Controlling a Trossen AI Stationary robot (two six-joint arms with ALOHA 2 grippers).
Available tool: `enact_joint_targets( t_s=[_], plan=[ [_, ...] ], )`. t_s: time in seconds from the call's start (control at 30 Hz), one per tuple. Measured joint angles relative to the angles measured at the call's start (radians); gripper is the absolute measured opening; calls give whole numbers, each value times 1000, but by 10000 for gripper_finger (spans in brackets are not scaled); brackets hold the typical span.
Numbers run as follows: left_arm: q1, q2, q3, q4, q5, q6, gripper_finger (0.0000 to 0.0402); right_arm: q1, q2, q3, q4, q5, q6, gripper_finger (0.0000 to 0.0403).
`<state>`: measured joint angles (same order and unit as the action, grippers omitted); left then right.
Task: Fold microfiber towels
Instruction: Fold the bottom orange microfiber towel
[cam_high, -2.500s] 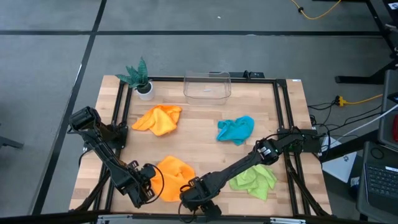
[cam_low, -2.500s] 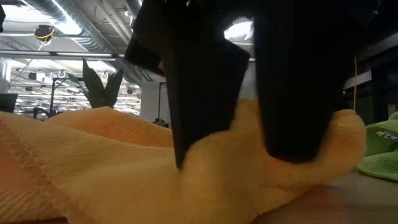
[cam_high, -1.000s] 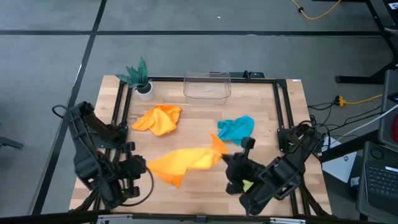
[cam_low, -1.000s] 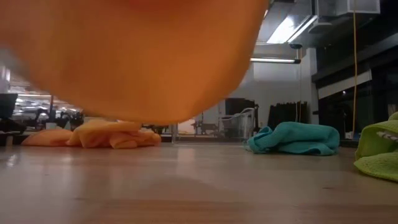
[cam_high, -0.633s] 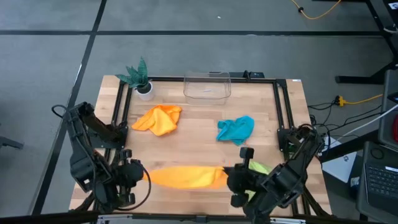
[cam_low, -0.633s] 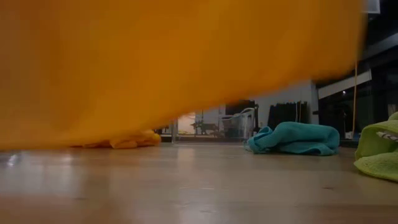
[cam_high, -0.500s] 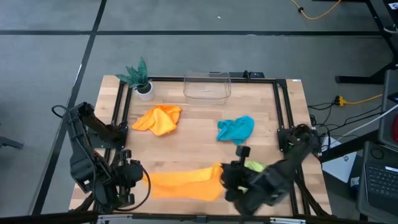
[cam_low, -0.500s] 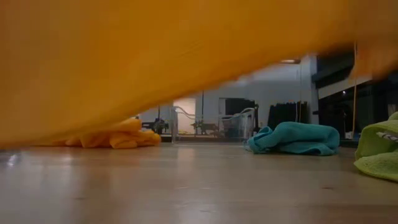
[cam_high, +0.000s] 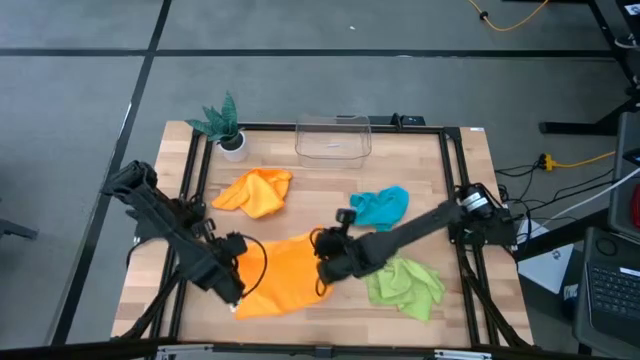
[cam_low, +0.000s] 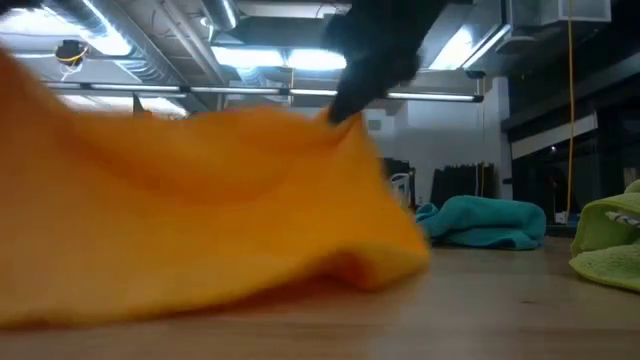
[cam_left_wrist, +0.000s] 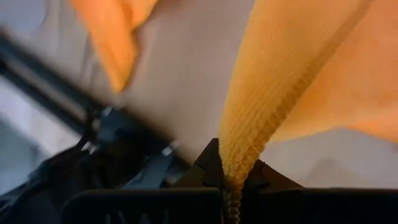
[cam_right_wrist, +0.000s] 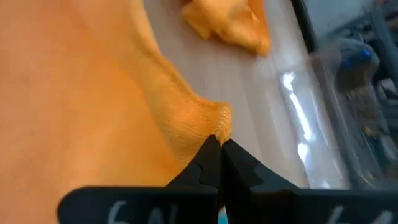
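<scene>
Both claws are clamped tight on one orange towel (cam_high: 278, 275): the left gripper (cam_high: 232, 285) pinches a corner at the near-left of the table, and the right gripper (cam_high: 326, 262) pinches the corner opposite, toward the middle. From the left claw the cloth runs toward about two o'clock in the high view, so its stretched edge, the long axis, lies between the two claws, with the loose body sagging toward six o'clock onto the wooden table (cam_high: 330, 195). Neither arm is nearer; each already holds its end, and I judge the next move turns on keeping that edge taut while laying it flat. Overhead, the second orange towel (cam_high: 255, 192) sits at eleven o'clock from the held one, the teal towel (cam_high: 380, 207) at two and the green towel (cam_high: 405, 283) at three. The low view shows the cloth draped down to the tabletop, and only the wrist views show each pinched hem.
</scene>
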<state>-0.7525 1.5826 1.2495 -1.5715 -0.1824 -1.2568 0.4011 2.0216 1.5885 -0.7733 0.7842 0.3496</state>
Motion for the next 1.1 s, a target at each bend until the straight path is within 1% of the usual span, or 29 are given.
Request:
enact_joint_targets(
  t_s=[0.03,0.1,0.17,0.23,0.3,0.4,0.5,0.57,0.67,0.77,0.87,0.9,0.93,0.97,1.0,1.07,1.1],
  plan=[
    [15,0,-34,0,16,0,0,-19,0,-28,70,-1,-39,3],
    [39,0,-90,0,44,1,0,-50,0,-58,136,0,-93,4],
    [55,0,-125,-1,46,2,0,-74,0,-61,141,0,-121,3],
    [66,0,-136,0,45,10,0,-89,-3,-55,139,10,-148,2],
    [74,-4,-129,0,43,43,0,-94,-9,-26,106,51,-198,2],
    [88,-30,-73,0,43,59,0,-92,-51,67,6,139,-228,2],
    [79,-60,21,0,53,24,0,-63,-97,179,-139,132,-191,2],
    [49,-70,94,1,75,-6,0,-25,-122,245,-233,74,-126,2],
    [-13,-74,192,38,101,-55,0,37,-147,320,-365,-92,14,2],
    [-92,-74,254,169,152,-75,0,106,-146,361,-466,-301,145,2],
    [-170,-72,305,330,206,-60,0,188,-144,394,-489,-503,245,2],
    [-195,-72,325,372,205,-46,0,216,-144,416,-490,-534,262,2],
    [-215,-72,346,397,188,-30,0,240,-143,445,-494,-543,272,2],
    [-231,-72,367,402,160,-20,0,260,-143,472,-495,-516,274,2],
    [-244,-72,384,389,127,-18,0,276,-145,489,-496,-455,271,2],
    [-256,-72,406,333,64,-16,0,282,-148,499,-509,-327,265,2],
    [-257,-72,408,289,33,-16,0,273,-147,494,-523,-295,257,2]
  ],
)
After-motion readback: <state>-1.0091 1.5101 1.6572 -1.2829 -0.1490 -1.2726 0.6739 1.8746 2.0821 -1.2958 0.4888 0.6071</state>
